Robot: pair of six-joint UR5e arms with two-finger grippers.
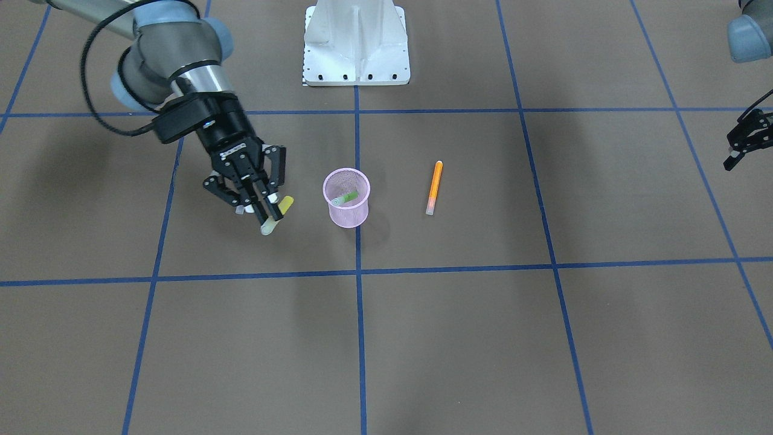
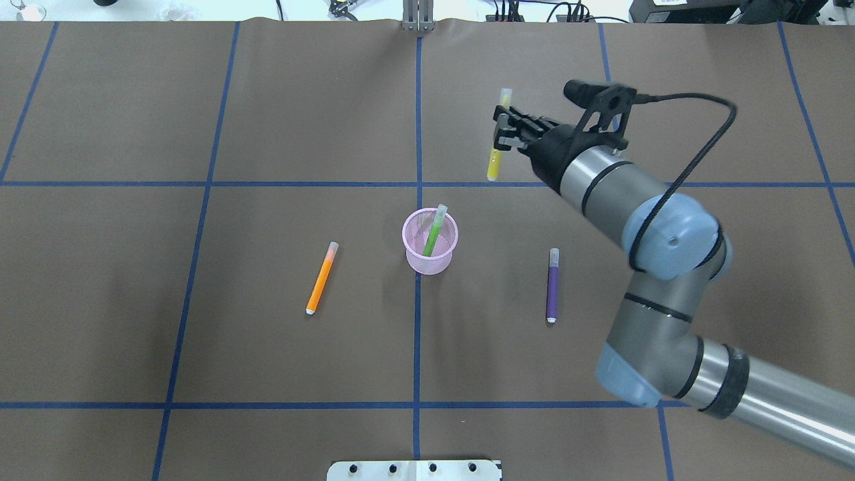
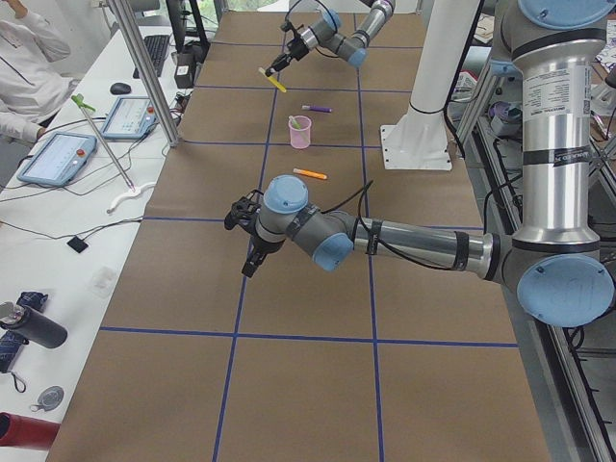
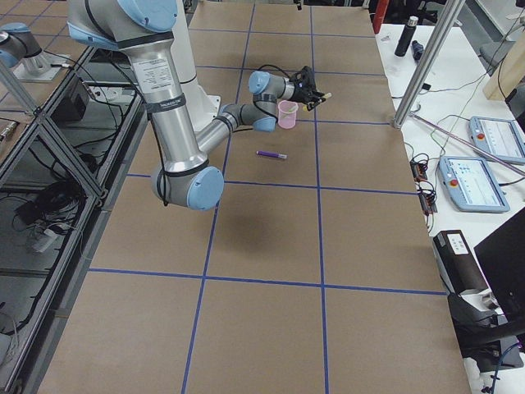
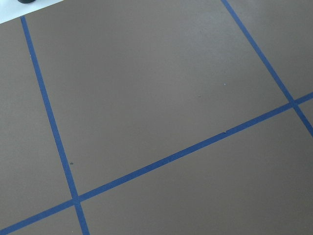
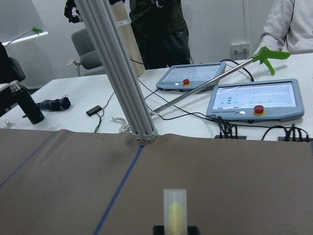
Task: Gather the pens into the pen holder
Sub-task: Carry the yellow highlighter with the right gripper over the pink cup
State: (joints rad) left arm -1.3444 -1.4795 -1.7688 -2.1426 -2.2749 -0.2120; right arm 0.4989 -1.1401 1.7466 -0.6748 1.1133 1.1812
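Carrying step in hand: one pen gripped, not yet over the cup.

- table point(image 2: 133, 334): brown, blue tape grid, carries everything.
- right arm point(image 2: 641, 220): reaches out past the pen holder, on the robot's right of it. Left arm point(image 3: 404, 241): parked well off to the other side, no part in this step by my read.
- right hand point(image 2: 499, 133): clenched on the yellow pen point(image 2: 495, 164), gripped around mid-length, both ends sticking out. The pen looks clear of the table, lying nearer flat than upright.
- left hand point(image 1: 740, 151): cut by the frame edge in the front view, and I cannot tell whether it is clenched or released. Its wrist view shows bare table only.
- pen holder point(image 2: 427, 264): pink mesh cup, upright, on the centre tape line.
- green pen point(image 2: 434, 230): already inside, leaning on the rim.
- orange pen point(image 2: 322, 278): flat on the table on the robot's left of the holder, apart from it.
- purple pen point(image 2: 552, 285): flat on the robot's right of the holder, apart from it.

Progress as I judge it: one of four in, one in transit, two left.

Next move calls for: bring the right hand over the holder's mouth, tip the yellow pen towards vertical so one end points down, and aim at the free side of the rim, away from the green pen. Release only once the tip is inside; a flat drop could bridge the rim or knock the light cup over.
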